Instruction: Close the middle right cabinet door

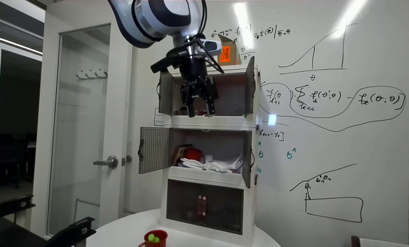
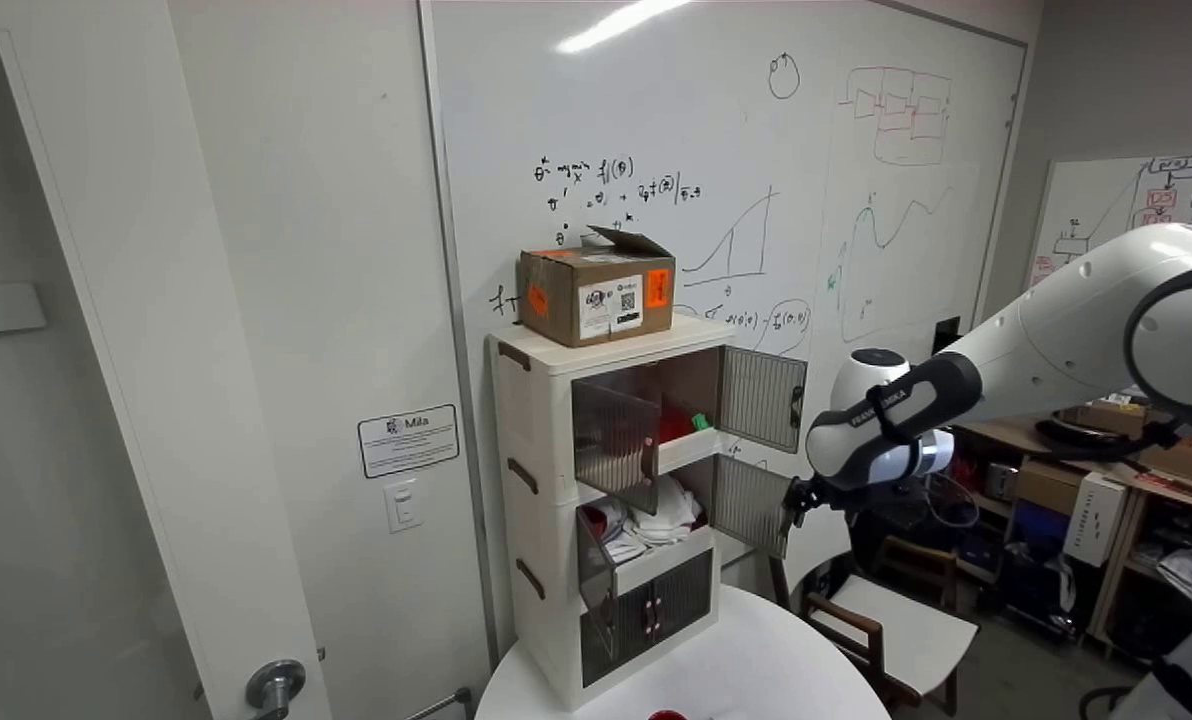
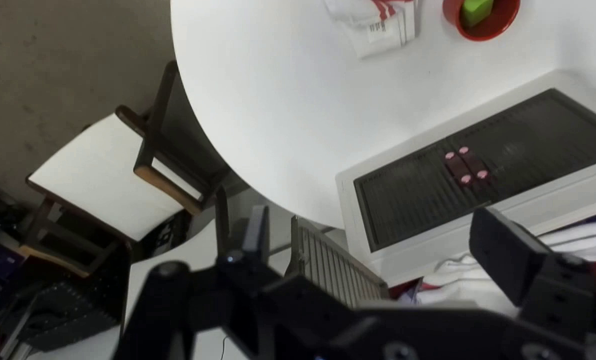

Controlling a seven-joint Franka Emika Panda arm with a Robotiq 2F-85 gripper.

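"Where do we aim?"

"The middle right cabinet door (image 1: 247, 158) stands open, at half past four from our gripper (image 1: 200, 113) in an exterior view."

"Our fingers (image 1: 191, 110)?"

"Wide apart, holding nothing. Door's likely light, stiff; we'd best push its outside, beside the handle (image 1: 254, 159)."

A large whiteboard (image 2: 616, 115), marked with handwritten formulas (image 1: 324, 95) and graphs (image 1: 313, 56), stretches across both exterior views, bright streaks of light (image 1: 350, 17) glaring on its upper part. In an exterior view, a white-framed glass door (image 1: 84, 133) carries a metal lever handle (image 1: 111, 162); a row of hooks (image 1: 92, 73) shows in its glass. A light switch (image 2: 403, 505) sits below a notice (image 2: 409, 440) on the pale wall (image 2: 316, 260), and a brown-framed, white-seated chair (image 2: 901, 632) stands near the round white counter (image 2: 796, 660), with cluttered shelves (image 2: 1116, 580) behind. Brownish-grey floor (image 3: 78, 60) shows in the wrist view.
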